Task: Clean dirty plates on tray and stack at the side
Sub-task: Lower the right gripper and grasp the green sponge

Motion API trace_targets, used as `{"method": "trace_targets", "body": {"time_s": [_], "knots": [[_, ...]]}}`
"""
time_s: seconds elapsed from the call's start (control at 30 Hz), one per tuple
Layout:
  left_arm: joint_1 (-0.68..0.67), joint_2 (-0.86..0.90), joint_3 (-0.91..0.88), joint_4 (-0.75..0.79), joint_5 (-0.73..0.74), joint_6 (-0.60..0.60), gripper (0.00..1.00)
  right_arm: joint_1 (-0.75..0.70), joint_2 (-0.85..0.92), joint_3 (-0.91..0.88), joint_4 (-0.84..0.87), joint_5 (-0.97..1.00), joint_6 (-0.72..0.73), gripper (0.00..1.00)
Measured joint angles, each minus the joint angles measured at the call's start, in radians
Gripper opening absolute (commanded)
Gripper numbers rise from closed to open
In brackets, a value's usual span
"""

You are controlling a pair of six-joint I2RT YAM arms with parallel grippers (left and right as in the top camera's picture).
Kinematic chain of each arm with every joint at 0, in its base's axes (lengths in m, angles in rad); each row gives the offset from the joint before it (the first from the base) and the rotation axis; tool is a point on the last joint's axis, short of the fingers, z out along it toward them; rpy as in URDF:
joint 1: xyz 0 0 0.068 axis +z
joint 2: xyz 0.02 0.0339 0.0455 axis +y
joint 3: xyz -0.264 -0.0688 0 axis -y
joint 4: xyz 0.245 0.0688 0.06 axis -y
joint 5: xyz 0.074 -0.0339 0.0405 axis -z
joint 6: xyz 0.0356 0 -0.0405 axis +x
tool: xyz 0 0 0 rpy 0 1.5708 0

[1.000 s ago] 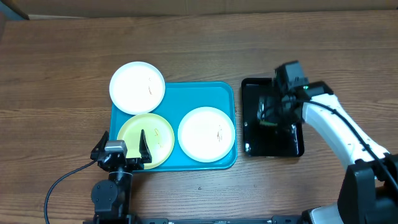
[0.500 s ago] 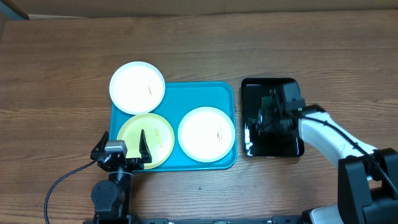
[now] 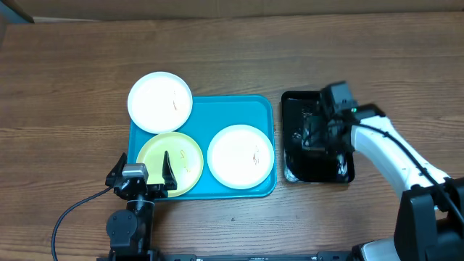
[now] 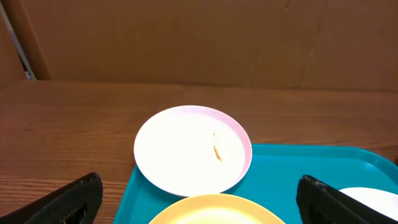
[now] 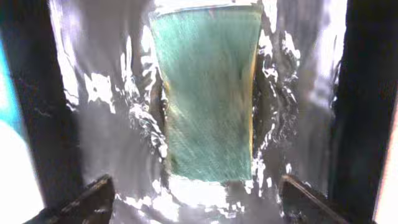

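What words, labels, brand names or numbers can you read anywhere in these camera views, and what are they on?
None: no view shows any readable text.
The thin marks on the white plate, the yellow-green plate and the other white plate are brownish smears, not writing.
The blue tray, the black tray and the green sponge show no print.

Through the left wrist camera, I see the yellow-green plate (image 4: 214, 213) between the left fingers (image 4: 68, 200) only as a sliver, cut by the bottom edge. The green sponge (image 5: 208, 93) ahead of the right fingers (image 5: 87, 202) shows its far end; overhead, my right arm (image 3: 377, 138) hides it.
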Motion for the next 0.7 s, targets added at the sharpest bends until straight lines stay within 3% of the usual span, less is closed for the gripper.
{"method": "trace_targets", "body": {"time_s": [0.4, 0.43, 0.53, 0.6, 0.63, 0.7], "knots": [[0.000, 0.000, 0.000, 0.000, 0.000, 0.000, 1.00, 0.000, 0.036, -0.003, 0.239, 0.009, 0.000, 0.91], [0.000, 0.000, 0.000, 0.000, 0.000, 0.000, 1.00, 0.000, 0.047, -0.010, 0.257, 0.009, 0.000, 0.87], [0.000, 0.000, 0.000, 0.000, 0.000, 0.000, 1.00, 0.000, 0.111, -0.030, 0.296, 0.012, -0.008, 0.40], [0.000, 0.000, 0.000, 0.000, 0.000, 0.000, 1.00, 0.000, 0.151, -0.036, 0.309, 0.023, 0.002, 0.16], [0.000, 0.000, 0.000, 0.000, 0.000, 0.000, 1.00, -0.001, 0.164, -0.037, 0.314, 0.032, -0.001, 0.08], [0.000, 0.000, 0.000, 0.000, 0.000, 0.000, 1.00, -0.002, 0.169, -0.037, 0.317, 0.041, 0.004, 0.10]]}}
